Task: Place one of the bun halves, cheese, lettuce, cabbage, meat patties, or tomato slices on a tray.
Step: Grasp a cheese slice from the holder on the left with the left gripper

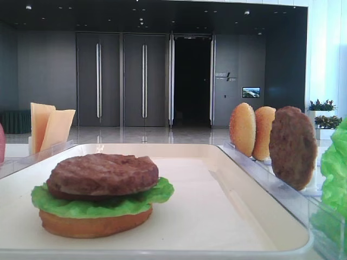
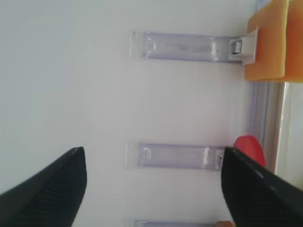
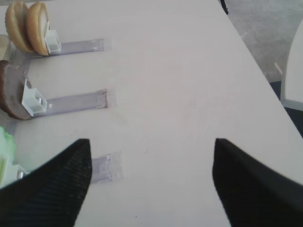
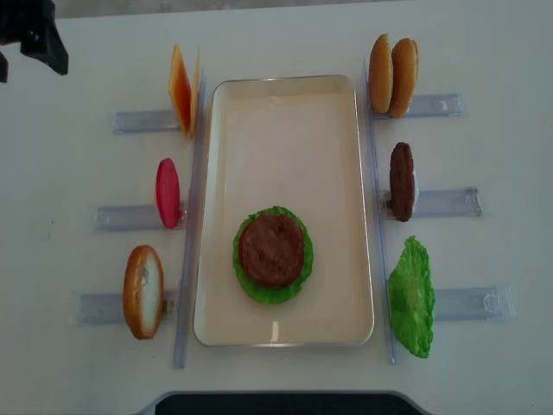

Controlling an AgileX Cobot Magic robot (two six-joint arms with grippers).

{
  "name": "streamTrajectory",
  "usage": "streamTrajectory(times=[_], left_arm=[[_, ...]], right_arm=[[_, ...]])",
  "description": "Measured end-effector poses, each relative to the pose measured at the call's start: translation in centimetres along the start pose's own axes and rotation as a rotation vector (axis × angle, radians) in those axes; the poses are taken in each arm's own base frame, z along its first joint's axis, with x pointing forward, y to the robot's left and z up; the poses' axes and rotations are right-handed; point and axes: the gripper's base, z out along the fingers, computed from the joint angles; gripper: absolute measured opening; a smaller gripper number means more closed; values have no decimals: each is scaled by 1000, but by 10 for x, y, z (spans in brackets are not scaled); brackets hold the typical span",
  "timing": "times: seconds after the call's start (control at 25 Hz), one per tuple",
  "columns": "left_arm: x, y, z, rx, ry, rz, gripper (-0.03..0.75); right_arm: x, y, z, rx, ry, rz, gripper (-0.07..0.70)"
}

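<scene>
- white tabletop (image 4: 285, 35) carries everything; behind it, in the low front view, a dim hall with dark double doors (image 1: 120, 80).
- the tray (image 4: 285, 95) lies lengthwise at the table's middle, its far half bare.
- on its near half sits a stack: a bun half (image 1: 95, 223) at the bottom, lettuce (image 1: 97, 201) over it, a meat patty (image 1: 103, 173) on top.
- left of the tray, clear plastic holders (image 4: 138, 121) keep things on edge: two cheese slices (image 4: 181, 91) at the far end, a red tomato slice (image 4: 168, 192) in the middle, a single bun half (image 4: 143, 291) nearest.
- right of the tray: two bun halves (image 4: 393, 76) standing side by side at the far end, a second meat patty (image 4: 402, 181) upright in the middle, a loose lettuce leaf (image 4: 411, 296) nearest.
- left gripper (image 2: 151, 184): fingers spread wide, nothing between them, hanging above the bare table beside the holders, with the cheese at the upper right of its wrist view and the tomato slice at the right edge.
- right gripper (image 3: 151, 179): fingers also wide apart and empty, above bare table, with the standing buns, patty and a bit of lettuce along the left edge of its wrist view.
</scene>
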Motion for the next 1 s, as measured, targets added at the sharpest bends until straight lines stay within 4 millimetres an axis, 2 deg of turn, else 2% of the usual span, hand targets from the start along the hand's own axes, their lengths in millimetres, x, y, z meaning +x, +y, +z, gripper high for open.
streamTrajectory(times=[0.4, 0.52, 0.64, 1.0], left_arm=[[-44, -1, 50, 0, 60, -81, 692], [-53, -8, 61, 5, 68, -87, 692], [-58, -31, 67, 8, 71, -48, 692], [-63, -114, 62, 62, 29, -19, 692]], right_arm=[[0, 0, 0, 0, 0, 0, 535], [0, 0, 0, 0, 0, 0, 535], [0, 0, 0, 0, 0, 6, 535], [0, 0, 0, 0, 0, 0, 535]])
